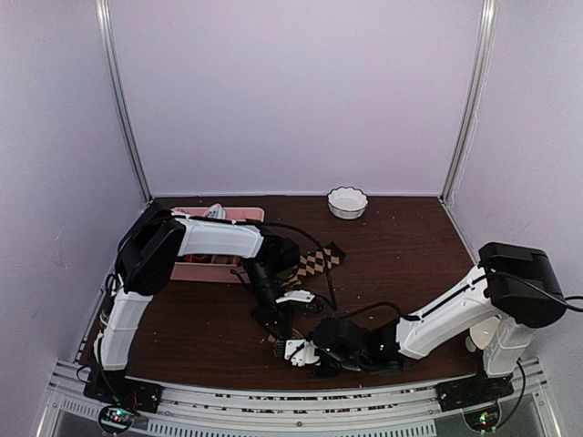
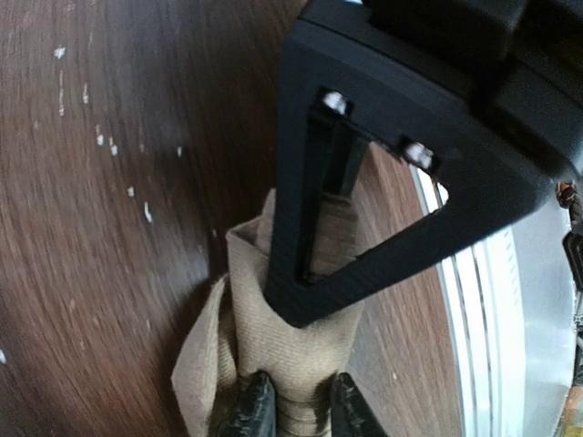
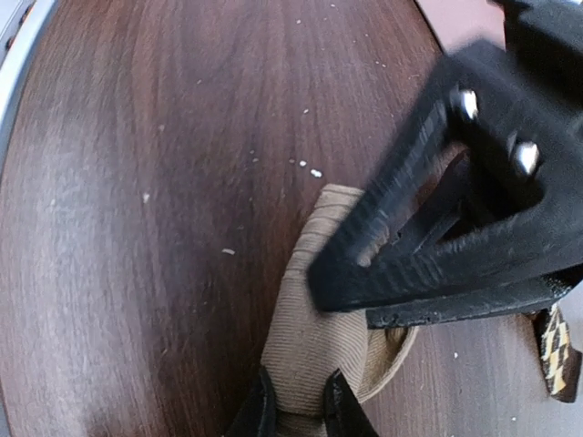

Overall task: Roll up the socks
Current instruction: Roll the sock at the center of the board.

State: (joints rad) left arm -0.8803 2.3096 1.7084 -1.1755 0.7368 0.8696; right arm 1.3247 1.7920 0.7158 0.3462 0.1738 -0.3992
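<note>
Tan sock (image 2: 273,364) sits pinched between left tool (image 2: 296,405) and right tool (image 3: 296,401).

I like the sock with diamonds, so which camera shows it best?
The top external view: the argyle sock lies on the table with its diamonds clear. The right wrist view catches only a small corner of it at the picture's edge. The left wrist view shows none of it, just the tan sock.

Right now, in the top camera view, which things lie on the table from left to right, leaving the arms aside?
pink tray → patterned sock → white bowl
</note>
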